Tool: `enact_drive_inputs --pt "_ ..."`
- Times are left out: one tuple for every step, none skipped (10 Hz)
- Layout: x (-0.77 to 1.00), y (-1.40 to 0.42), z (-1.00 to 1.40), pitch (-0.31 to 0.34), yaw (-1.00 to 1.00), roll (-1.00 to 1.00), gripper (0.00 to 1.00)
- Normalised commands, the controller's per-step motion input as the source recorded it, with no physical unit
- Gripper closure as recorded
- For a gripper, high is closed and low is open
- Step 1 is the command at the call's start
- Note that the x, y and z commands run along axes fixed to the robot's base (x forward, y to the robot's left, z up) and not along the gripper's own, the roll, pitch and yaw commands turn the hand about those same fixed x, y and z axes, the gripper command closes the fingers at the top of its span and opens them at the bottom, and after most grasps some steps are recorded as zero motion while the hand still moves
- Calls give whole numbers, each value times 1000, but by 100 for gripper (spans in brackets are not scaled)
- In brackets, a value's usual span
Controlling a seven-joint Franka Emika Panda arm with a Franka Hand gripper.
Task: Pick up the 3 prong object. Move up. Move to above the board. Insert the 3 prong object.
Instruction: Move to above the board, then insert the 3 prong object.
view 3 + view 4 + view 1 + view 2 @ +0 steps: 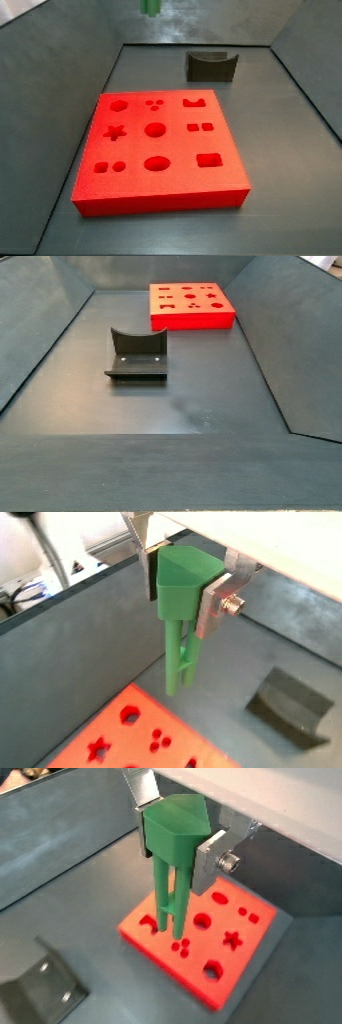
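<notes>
Jaws [183,587] clamped on one 3 prong object [183,607], raised | one board [160,150] | one fixture [138,353]

The gripper [179,840] is high above the floor and holds the peg [174,868] upright by its head, prongs down. The board [158,152] lies flat on the floor below. The fixture [210,65] stands apart, behind the board.

Gripper [182,587] raised high, pointing down, jaws clamped on green peg [182,612]
</notes>
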Motion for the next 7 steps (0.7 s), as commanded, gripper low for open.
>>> enact_drive_inputs --pt "357 -1000 34 80 7 13 100" --pt "337 -875 39 87 9 15 100" --pt "232 -475 25 105 0 28 100" --pt "181 -327 30 104 4 33 100" --pt "106 -184 30 88 7 49 100" --pt "0 0 0 0 0 -9 100" --pt "-54 0 -3 0 0 0 100"
